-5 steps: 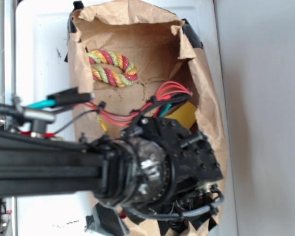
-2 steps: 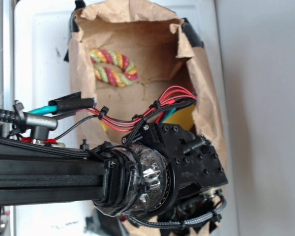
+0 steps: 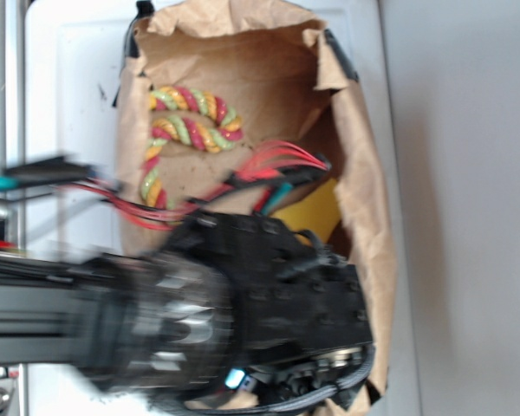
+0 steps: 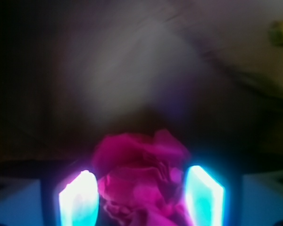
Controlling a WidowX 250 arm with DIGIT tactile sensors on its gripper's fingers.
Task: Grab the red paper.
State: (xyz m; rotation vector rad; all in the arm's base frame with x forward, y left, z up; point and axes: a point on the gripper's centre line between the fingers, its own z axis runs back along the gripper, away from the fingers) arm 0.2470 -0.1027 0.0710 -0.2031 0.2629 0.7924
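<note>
Wrist view shows the red paper gripped between the fingers.

There are no words, numbers, labels or signs to read in either view. The arm is blurred.
</note>
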